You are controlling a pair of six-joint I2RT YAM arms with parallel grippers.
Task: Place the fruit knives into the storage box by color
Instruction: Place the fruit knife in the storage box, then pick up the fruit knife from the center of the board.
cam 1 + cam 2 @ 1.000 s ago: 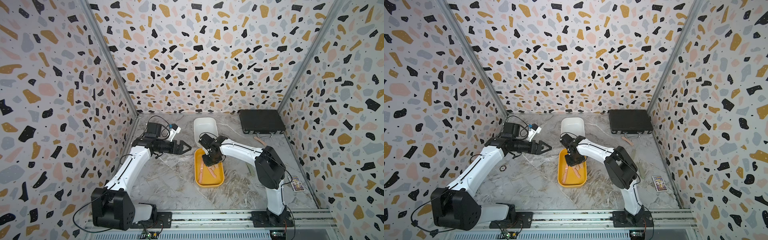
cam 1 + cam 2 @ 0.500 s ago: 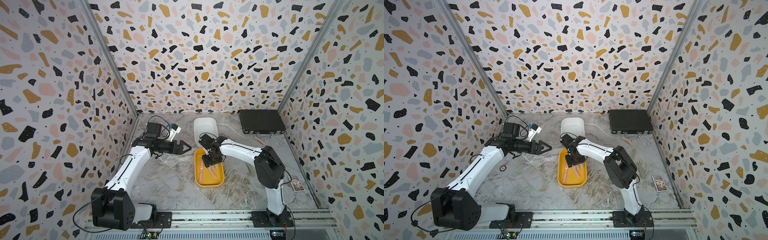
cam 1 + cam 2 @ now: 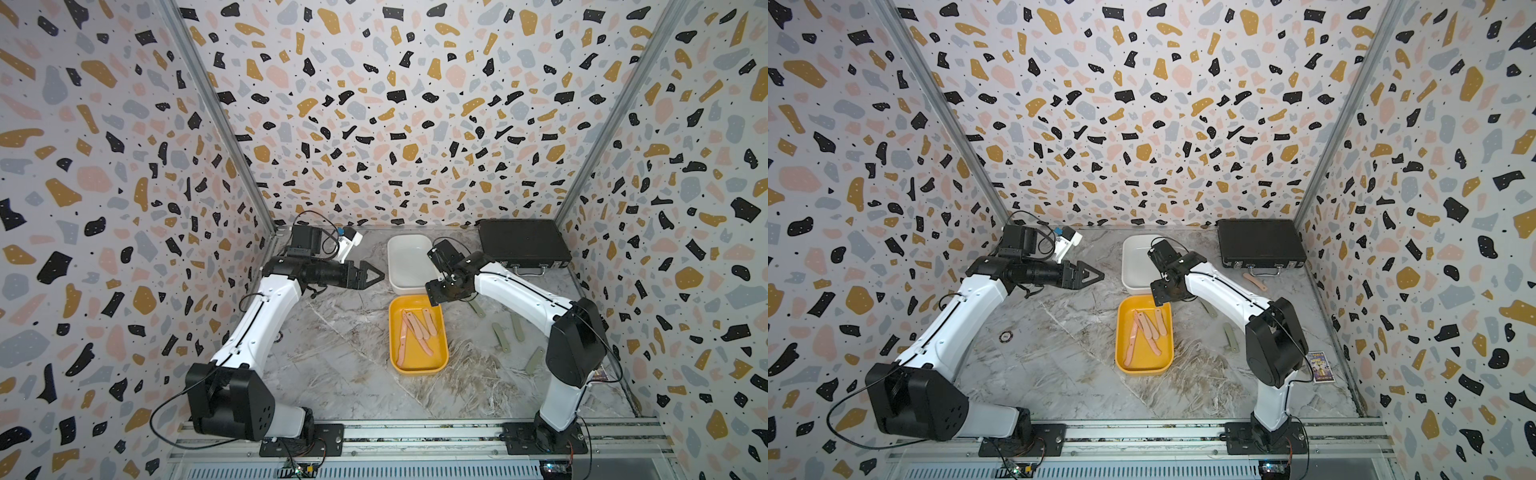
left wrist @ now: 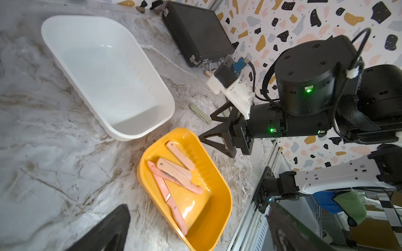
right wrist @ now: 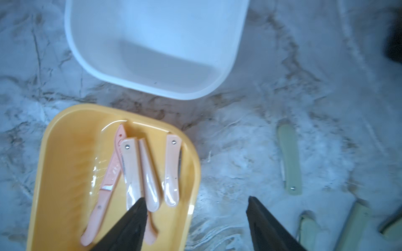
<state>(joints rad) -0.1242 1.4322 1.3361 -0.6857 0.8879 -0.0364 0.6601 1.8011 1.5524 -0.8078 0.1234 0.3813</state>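
**Pink knives boxed, green ones out on the desk**

Pink fruit knives (image 3: 417,332) lie bunched in the yellow storage box (image 3: 415,371), below the frame's centre in both top views. Six sage green fruit knives (image 3: 500,337) lie loose on the marble desk (image 3: 345,365), to the right of that box. The white storage box (image 3: 409,286) stands just above the yellow one in the frame. The right end effector (image 5: 195,198) hangs over the yellow box's upper right corner, released, jaws apart. The left end effector (image 3: 374,274) hovers left of the white box, spread wide and gripping nothing. A black case (image 3: 521,243) sits at upper right.
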